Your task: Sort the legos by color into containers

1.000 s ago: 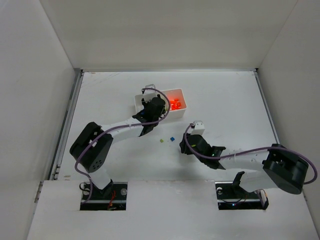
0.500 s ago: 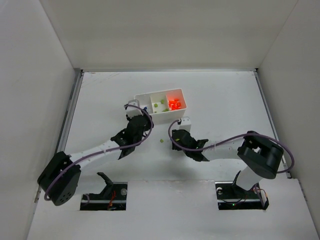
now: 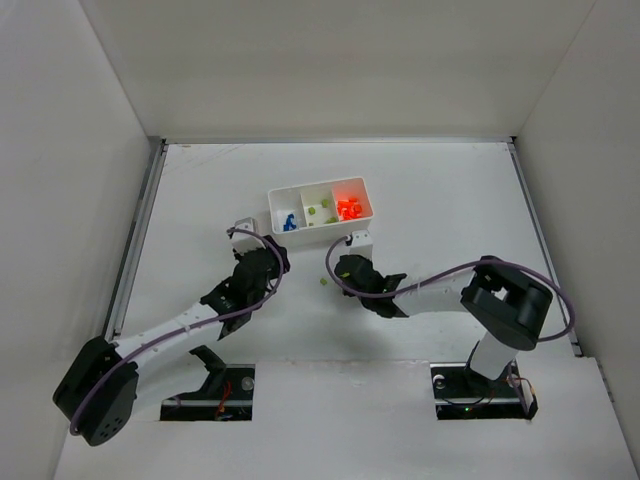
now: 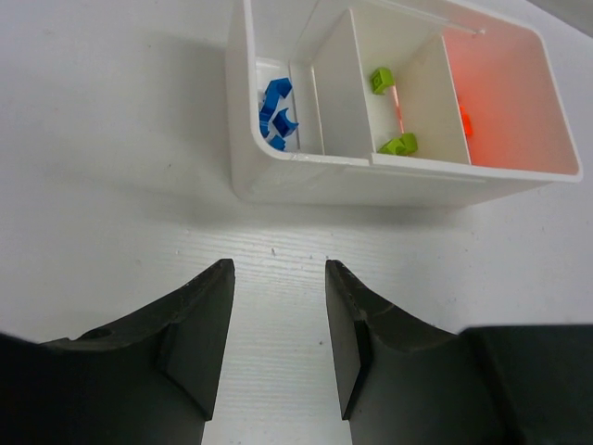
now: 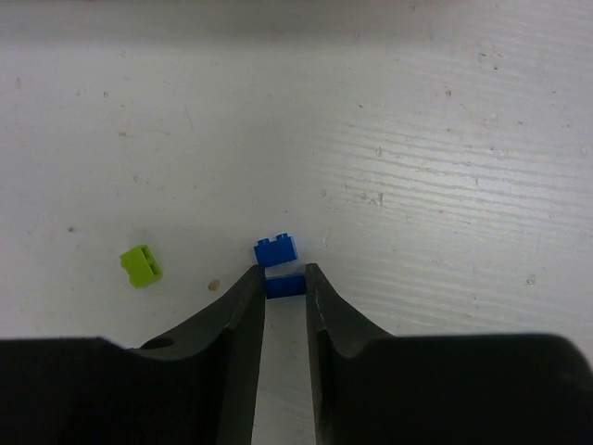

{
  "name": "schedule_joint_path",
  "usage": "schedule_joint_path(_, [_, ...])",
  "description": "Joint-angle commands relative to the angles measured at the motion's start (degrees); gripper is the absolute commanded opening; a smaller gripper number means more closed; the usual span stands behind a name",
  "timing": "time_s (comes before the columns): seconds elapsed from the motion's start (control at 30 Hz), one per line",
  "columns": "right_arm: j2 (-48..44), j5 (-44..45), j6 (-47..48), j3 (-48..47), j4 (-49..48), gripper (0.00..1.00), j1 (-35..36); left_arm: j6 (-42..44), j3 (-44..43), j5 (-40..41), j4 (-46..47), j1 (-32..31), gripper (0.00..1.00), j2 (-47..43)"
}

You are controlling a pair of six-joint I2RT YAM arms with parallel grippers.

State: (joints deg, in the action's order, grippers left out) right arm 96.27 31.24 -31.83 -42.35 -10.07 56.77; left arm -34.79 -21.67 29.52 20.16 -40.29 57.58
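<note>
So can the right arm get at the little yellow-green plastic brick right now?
Probably not yet: the right gripper has its jaws on a small blue plastic brick. The yellow-green plastic brick lies uncovered close beside, likely reachable once they are free.

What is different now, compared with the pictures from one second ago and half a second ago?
The left gripper pulled back from over the tray toward its base, and it is open and empty. The right gripper moved left to the loose bricks and closed on a blue brick. The tray and the green brick on the table kept their places.
</note>
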Motion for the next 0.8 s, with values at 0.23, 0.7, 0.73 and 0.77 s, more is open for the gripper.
schedule_joint_path(0.23, [-9.25, -1.44, 1.60, -3.17, 9.53, 0.26, 0.40, -2.04, 5.15, -1.83, -3.64, -0.79, 0.41, -6.34])
schedule_joint_path(0.7, [6.37, -12.35, 10.03, -35.68, 6.73, 0.26, -2.94, -6.26, 8.92, -0.87, -0.30, -7.47, 0.39, -4.14])
schedule_joint_path(0.73, [8.13, -12.52, 10.39, -37.79, 6.73, 0.26, -3.29, -6.52, 9.54, -0.69, -0.30, -7.82, 0.39, -4.32])
schedule_joint_path(0.77, [10.41, -12.78, 10.56, -40.42, 6.81, 0.27, -3.90, -6.96, 9.98, -0.34, -0.30, -8.00, 0.39, -4.32])
